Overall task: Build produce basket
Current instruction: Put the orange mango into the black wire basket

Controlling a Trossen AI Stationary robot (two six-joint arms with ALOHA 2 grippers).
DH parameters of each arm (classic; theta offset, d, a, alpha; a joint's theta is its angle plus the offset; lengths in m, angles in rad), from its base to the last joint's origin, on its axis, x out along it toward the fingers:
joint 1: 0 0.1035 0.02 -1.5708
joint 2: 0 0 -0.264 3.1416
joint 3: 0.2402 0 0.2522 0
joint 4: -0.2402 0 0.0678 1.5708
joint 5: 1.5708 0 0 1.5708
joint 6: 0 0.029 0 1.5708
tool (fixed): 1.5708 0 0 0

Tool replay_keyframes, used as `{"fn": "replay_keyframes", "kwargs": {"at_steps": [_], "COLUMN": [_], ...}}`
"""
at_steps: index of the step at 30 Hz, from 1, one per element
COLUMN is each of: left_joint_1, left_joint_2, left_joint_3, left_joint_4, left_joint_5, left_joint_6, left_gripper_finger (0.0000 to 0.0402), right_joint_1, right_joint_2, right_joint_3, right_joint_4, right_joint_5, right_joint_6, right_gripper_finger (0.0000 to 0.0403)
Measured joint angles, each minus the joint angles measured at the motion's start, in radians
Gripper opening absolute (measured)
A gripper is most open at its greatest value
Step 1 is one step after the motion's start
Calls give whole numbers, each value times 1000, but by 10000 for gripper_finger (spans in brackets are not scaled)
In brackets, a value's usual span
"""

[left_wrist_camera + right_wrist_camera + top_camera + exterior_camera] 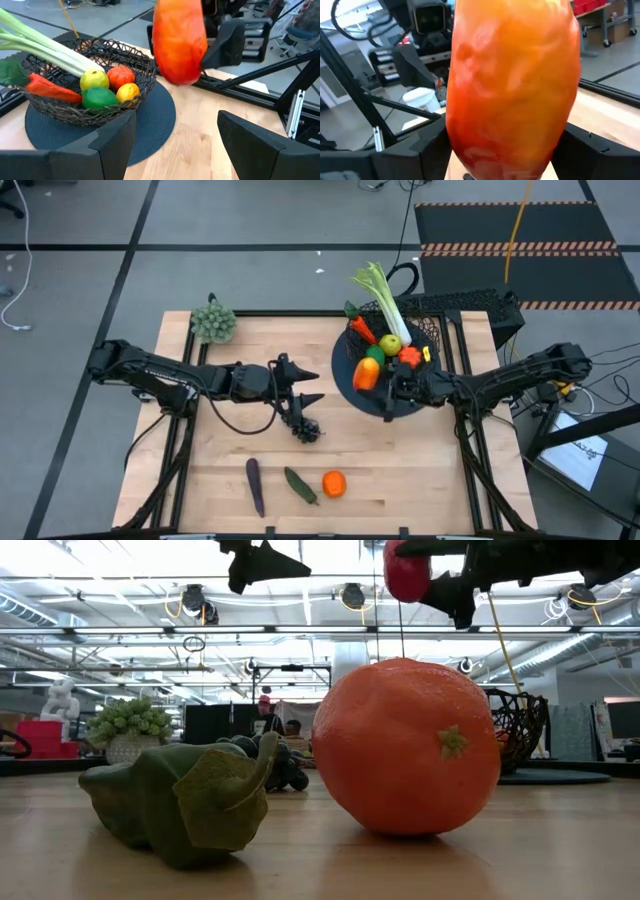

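Mango [512, 85], orange-red: clasped in right gripper [388, 390] at basket [440, 330] rim, clear of the table. Lower it over a free gap before letting go. Left gripper [305, 385] parted, empty, mid-table.

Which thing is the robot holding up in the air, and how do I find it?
Look for the black wire basket on its round dark mat at the table's right side. At the mat's near-left edge, the right gripper holds an orange-red mango. It is the only produce off the table and not lying in the basket.
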Motion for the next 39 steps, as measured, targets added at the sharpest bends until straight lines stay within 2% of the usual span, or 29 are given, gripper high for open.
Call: {"fn": "replay_keyframes", "kwargs": {"at_steps": [11,16,18,22,25,32,39], "left_joint_1": [0,0,0,0,0,0,-2], "left_joint_2": [0,0,0,0,0,0,0], "left_joint_3": [0,0,0,0,0,0,0], "left_joint_4": [-14,-18,-18,-15,-16,-16,-19], "left_joint_5": [0,0,0,0,0,0,9], "left_joint_6": [-1,-1,-1,-1,-1,-2,-26], "left_gripper_finger": [278,278,278,278,278,278,278], "right_joint_1": [-84,-211,-286,-441,-537,-691,-806], "right_joint_2": [0,0,9,11,21,68,176], "right_joint_3": [0,0,0,5,33,126,146], "right_joint_4": [-66,-77,-74,-115,-222,-412,-419], "right_joint_5": [34,146,152,5,-91,-205,-264], "right_joint_6": [-49,-128,-132,-95,-70,-74,-89], "right_gripper_finger": [270,270,270,270,270,270,271]}}
